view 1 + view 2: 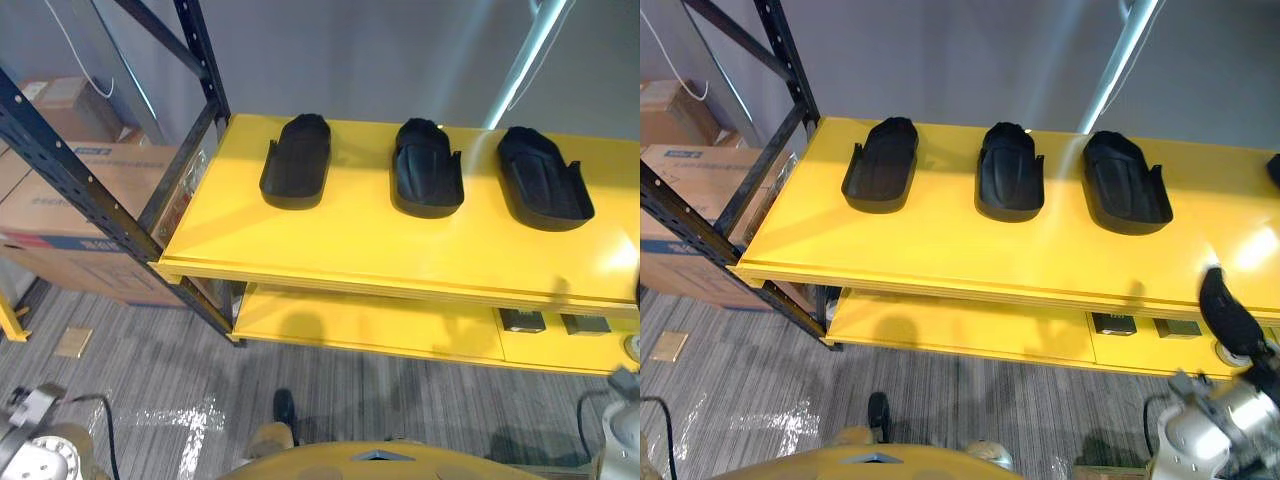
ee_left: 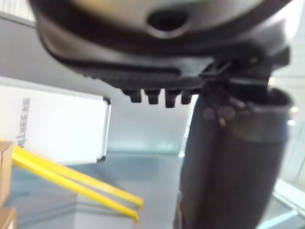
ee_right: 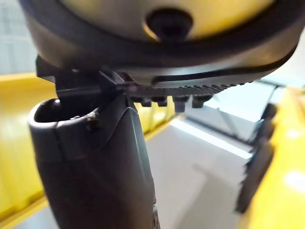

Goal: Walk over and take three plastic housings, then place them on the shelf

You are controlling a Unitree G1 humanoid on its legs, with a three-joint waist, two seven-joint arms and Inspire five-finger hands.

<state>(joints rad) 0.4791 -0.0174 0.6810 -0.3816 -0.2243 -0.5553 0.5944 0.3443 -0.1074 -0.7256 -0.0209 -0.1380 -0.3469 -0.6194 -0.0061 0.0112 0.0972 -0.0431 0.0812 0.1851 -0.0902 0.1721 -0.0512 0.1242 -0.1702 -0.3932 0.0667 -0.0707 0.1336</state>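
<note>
Floor [image 1: 150, 370]: grey carpet, nearest, running under the rack.
Left hand [image 2: 157, 47]: thumb stands out, fingers relaxed in a short row, nothing in it.
Right hand [image 1: 1228, 308]: low on the right, just before the shelf's front edge, fingers straight, empty.
Lower board [image 1: 370, 325]: yellow, with two small dark boxes [image 1: 522, 320] toward its right end.
Shelf [image 1: 350, 240]: yellow top board, fixed at its left to a black frame [image 1: 70, 170].
Housings: three black ones in a row toward the back of the shelf, each apart from the next: left housing [image 1: 297, 160], middle housing [image 1: 427, 167], right housing [image 1: 542, 177].
Cardboard boxes [image 1: 50, 200]: stacked to the left, beyond the frame.
Wall [image 1: 380, 60]: grey, behind the shelf.
</note>
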